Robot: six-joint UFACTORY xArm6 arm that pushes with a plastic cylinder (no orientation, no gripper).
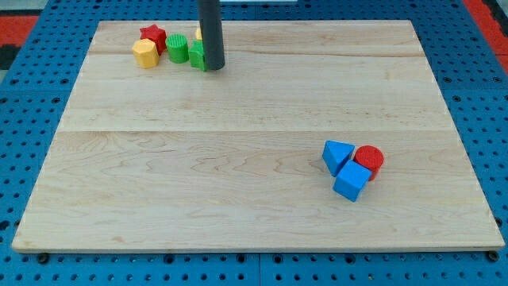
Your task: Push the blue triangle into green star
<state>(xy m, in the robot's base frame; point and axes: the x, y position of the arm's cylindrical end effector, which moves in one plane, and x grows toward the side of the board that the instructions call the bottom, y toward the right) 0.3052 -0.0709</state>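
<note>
The blue triangle (336,154) lies at the view's lower right, touching a blue cube (352,182) and a red cylinder (369,160). The green star (196,56) sits at the view's top left, partly hidden behind the dark rod. My tip (214,67) rests on the board right against the green star's right side, far from the blue triangle.
A red star (152,36), a yellow hexagon (145,54) and a green cylinder (177,48) cluster left of the green star. A yellow block peeks out behind the rod (198,34). The wooden board (238,175) lies on a blue pegboard surface.
</note>
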